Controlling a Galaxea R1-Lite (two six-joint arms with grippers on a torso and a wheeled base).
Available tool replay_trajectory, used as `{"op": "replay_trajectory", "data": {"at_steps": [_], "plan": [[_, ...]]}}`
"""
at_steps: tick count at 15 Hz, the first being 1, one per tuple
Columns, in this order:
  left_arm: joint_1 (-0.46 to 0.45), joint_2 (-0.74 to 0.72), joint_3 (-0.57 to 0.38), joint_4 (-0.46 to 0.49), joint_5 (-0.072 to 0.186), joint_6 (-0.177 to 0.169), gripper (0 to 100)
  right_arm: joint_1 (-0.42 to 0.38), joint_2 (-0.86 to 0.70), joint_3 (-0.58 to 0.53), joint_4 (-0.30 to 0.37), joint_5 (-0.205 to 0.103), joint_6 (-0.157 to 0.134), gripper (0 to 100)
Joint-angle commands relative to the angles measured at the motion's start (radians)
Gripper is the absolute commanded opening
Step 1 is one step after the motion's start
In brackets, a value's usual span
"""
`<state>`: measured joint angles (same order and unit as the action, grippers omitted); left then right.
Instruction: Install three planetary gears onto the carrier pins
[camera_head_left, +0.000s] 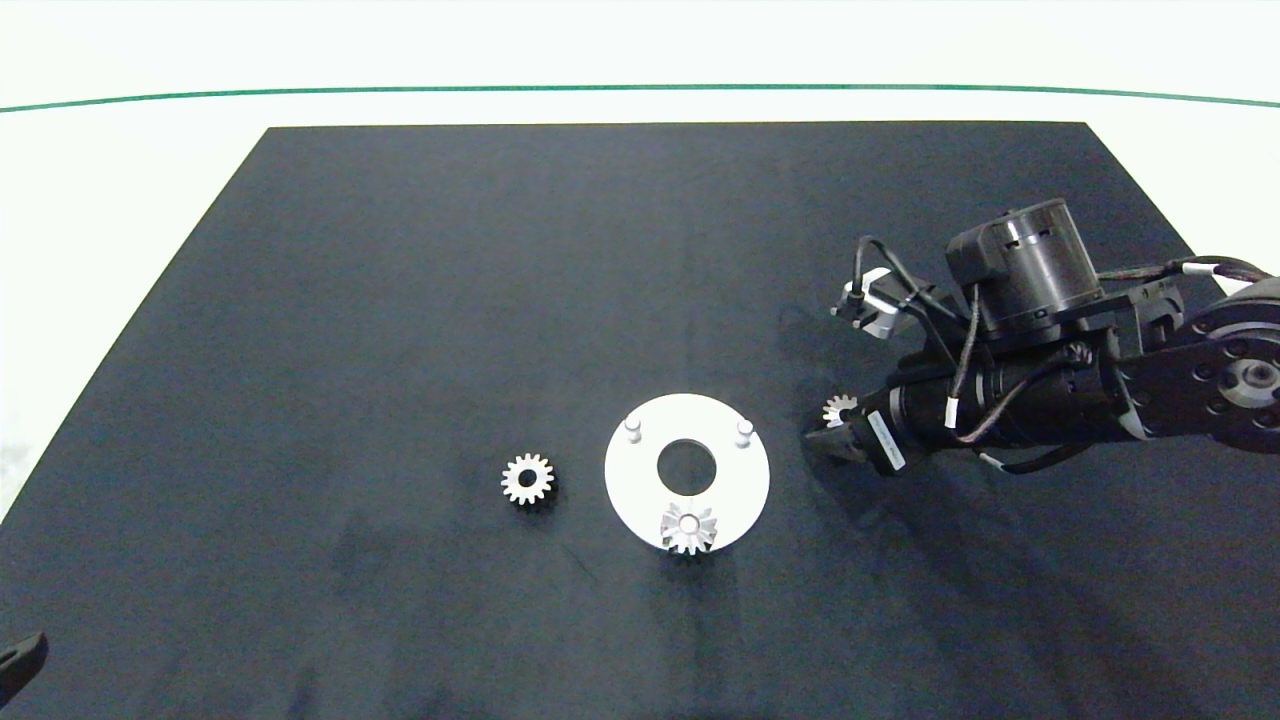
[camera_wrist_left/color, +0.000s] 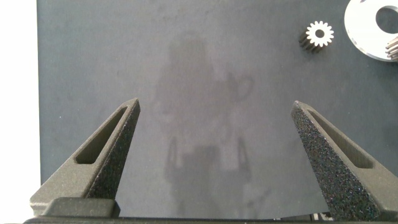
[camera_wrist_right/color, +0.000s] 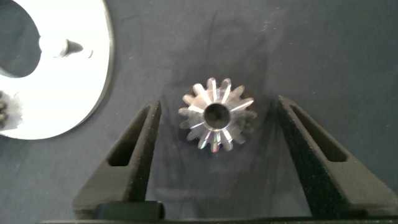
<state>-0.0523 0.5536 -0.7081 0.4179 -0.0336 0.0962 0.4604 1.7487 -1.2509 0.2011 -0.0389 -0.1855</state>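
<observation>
A: Item one, far left?

B: Left gripper (camera_wrist_left/color: 214, 152), two grey fingers spread wide with nothing between them, only bare black mat (camera_head_left: 400, 300) beneath. It sits parked at the mat's near left corner, well apart from every part.

A: Next along?

B: Small silver metal spur gear with a dark round bore (camera_head_left: 527, 479), lying flat on the mat, loose, well outside the left jaws and just beside the disc.

A: The disc?

B: Flat white round disc with a large centre hole (camera_head_left: 640, 490), carrying three short pale cylindrical pegs. Two stand bare: one peg (camera_head_left: 632, 430) and a second peg (camera_head_left: 744, 430). The third, on the near side, is covered by a second silver spur gear (camera_head_left: 689, 528) seated on it.

A: And the last entry?

B: Third silver spur gear (camera_wrist_right/color: 216, 116), flat on the mat just beside the disc's right edge. The right gripper (camera_wrist_right/color: 216, 134) is lowered around it; the gear lies centred between its two grey fingers.

A: Gripped?

B: No. The jaws stand open, a clear gap on either side of the teeth, neither pad touching.
</observation>
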Motion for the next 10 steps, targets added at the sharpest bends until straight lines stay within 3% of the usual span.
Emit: {"op": "replay_trajectory", "data": {"at_steps": [1,10], "plan": [[0.000,0.002,-0.001,0.001,0.000,0.000,100,-0.002,0.006,-0.004,0.001,-0.001,-0.003,68],[0.000,0.000,-0.001,0.001,-0.002,0.000,100,-0.002,0.008,-0.001,0.001,0.001,-0.002,50]]}}
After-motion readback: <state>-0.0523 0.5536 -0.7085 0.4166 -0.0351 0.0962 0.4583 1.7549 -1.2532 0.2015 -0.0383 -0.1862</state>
